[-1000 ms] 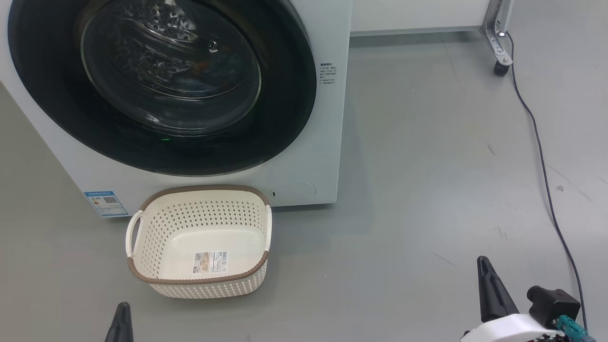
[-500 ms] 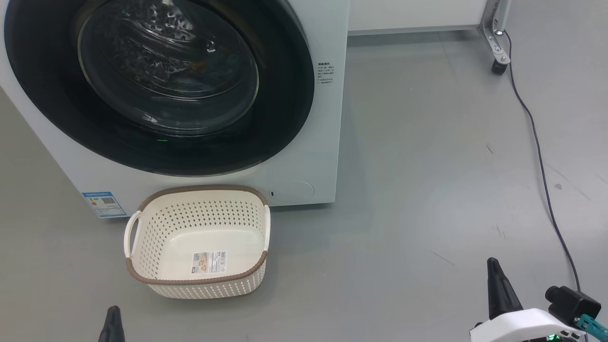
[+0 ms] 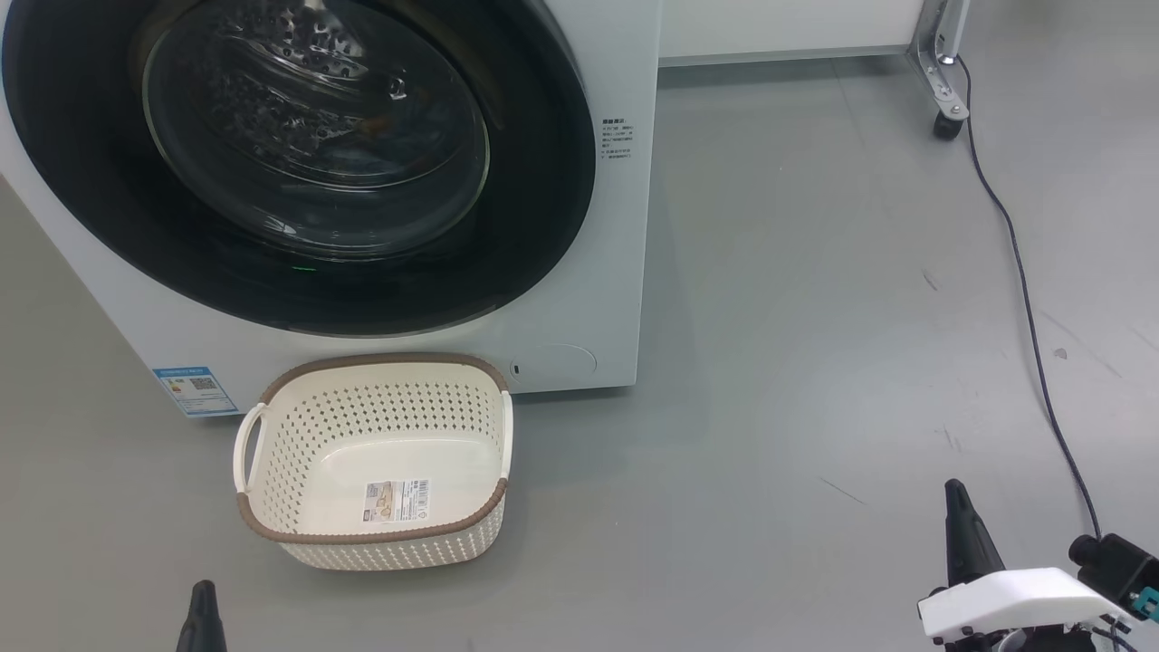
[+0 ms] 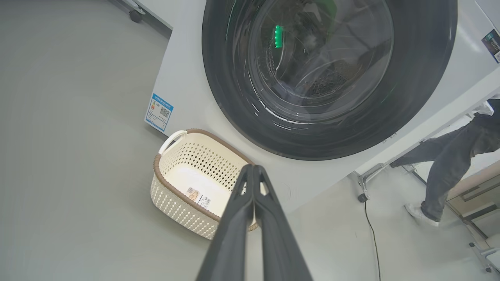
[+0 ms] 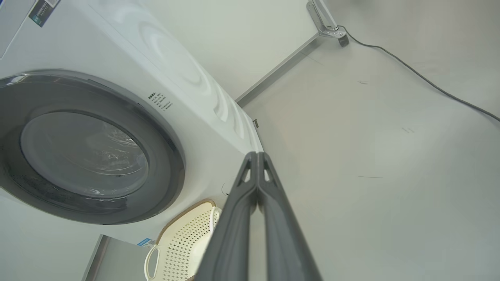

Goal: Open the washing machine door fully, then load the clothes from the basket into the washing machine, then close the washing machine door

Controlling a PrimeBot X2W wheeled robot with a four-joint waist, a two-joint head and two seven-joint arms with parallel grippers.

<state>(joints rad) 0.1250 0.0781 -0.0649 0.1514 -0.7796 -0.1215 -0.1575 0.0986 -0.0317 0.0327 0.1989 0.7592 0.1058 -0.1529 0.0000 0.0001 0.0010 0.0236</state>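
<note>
The washing machine (image 3: 625,272) stands white at the upper left, and its door (image 3: 543,181), black-rimmed with a glass bowl, lies flush against the front. A dim orange patch shows behind the glass; I cannot tell whether it is the clothes. The cream basket (image 3: 380,534) sits on the floor against the machine's front, holding just its label sticker. My left gripper (image 3: 201,602) is shut low at the bottom left, below the basket. My right gripper (image 3: 960,516) is shut at the bottom right, far from both. The wrist views show each pair of fingers pressed together, left gripper (image 4: 253,168) and right gripper (image 5: 257,155), with nothing between them.
A dark cable (image 3: 1023,272) runs down the grey floor on the right from a metal frame on a caster (image 3: 946,81). A person's legs (image 4: 445,164) stand beyond the machine's far side in the left wrist view. A blue sticker (image 3: 195,389) marks the machine's lower corner.
Both grippers have stayed near the bottom edge of the head view, the right one drifting right. The whole picture has shifted slightly left, so the camera moved. Door and basket are unchanged.
</note>
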